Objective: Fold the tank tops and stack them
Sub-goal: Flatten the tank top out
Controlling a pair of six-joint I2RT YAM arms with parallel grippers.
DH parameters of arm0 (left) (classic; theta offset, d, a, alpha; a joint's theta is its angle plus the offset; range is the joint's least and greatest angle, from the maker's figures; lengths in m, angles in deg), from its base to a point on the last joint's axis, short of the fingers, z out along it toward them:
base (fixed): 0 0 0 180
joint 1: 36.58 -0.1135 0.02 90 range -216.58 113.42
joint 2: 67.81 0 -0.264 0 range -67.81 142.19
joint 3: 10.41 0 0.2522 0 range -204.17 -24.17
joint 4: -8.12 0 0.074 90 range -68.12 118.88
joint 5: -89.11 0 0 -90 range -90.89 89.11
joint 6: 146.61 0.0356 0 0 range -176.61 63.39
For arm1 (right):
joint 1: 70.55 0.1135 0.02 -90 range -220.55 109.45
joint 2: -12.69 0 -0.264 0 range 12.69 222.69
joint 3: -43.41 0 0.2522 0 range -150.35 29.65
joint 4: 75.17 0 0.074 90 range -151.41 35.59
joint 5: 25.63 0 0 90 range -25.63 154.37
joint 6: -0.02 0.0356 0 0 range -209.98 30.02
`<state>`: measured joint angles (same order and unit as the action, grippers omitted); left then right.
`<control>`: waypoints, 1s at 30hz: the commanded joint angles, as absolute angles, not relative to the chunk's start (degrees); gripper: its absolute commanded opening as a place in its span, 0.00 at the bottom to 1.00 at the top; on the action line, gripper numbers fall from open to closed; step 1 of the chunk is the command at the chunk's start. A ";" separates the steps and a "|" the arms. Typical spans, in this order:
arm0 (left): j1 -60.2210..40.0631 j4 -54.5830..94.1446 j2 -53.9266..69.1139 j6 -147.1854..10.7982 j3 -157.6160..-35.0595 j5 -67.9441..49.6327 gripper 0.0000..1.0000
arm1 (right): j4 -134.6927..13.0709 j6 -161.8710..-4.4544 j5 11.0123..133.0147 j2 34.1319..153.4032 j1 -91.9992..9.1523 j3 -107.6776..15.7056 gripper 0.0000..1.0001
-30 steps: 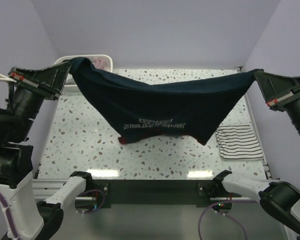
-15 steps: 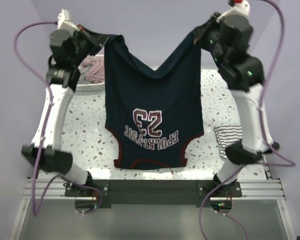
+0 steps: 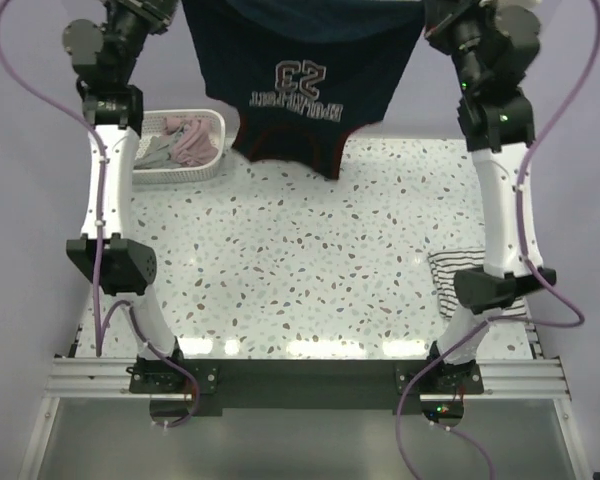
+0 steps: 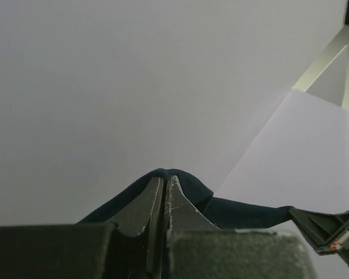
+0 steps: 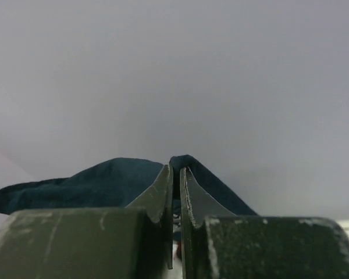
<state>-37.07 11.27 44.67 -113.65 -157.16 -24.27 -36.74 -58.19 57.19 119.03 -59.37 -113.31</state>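
Observation:
A dark navy tank top (image 3: 300, 80) with red trim and white lettering hangs spread out high above the table's far edge, stretched between my two raised arms. My left gripper (image 4: 164, 179) is shut on one corner of its navy cloth (image 4: 244, 212). At the other corner my right gripper (image 5: 176, 170) is pinched shut on the same fabric (image 5: 93, 183). In the top view both sets of fingertips run off the upper edge. A white tank top with thin dark stripes (image 3: 458, 285) lies folded on the table at the right, partly behind the right arm.
A white basket (image 3: 212, 168) stands at the back left of the speckled table (image 3: 310, 270), holding pinkish (image 3: 192, 140) and grey (image 3: 157, 152) cloth. Purple cables loop beside both upright arms. The tip of the other gripper (image 4: 326, 228) shows at the left wrist view's right edge.
Both arms have reached farther back, carrying the navy tank top with them. It hung over the table's middle before and now hangs at the top of the view.

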 commanded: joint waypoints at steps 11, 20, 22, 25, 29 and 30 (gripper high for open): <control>-37.38 -11.07 18.62 -115.24 -102.75 -34.29 0.00 | -45.70 -57.29 58.92 86.71 -60.53 -58.02 0.00; -27.63 5.68 0.41 -106.45 -58.06 -33.16 0.00 | -19.89 -48.50 60.42 58.88 -60.53 -12.83 0.00; -26.74 12.37 -1.45 -106.01 -51.98 -32.27 0.00 | -14.85 -47.01 60.85 54.72 -60.53 -7.89 0.00; -26.56 24.05 -4.00 -105.13 -49.14 -29.73 0.00 | -7.98 -45.42 63.14 49.43 -60.44 -3.76 0.00; -26.38 37.32 -6.20 -103.81 -49.57 -26.21 0.00 | -2.62 -43.66 66.48 49.60 -60.44 -1.29 0.00; -26.47 38.92 -6.38 -103.38 -49.92 -25.60 0.00 | -1.91 -42.88 66.13 49.77 -60.53 -0.94 0.00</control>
<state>-26.43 28.06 -4.63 -106.44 -48.86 -28.73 -8.59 -45.95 63.51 48.76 -60.40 -2.36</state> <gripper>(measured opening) 0.029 0.033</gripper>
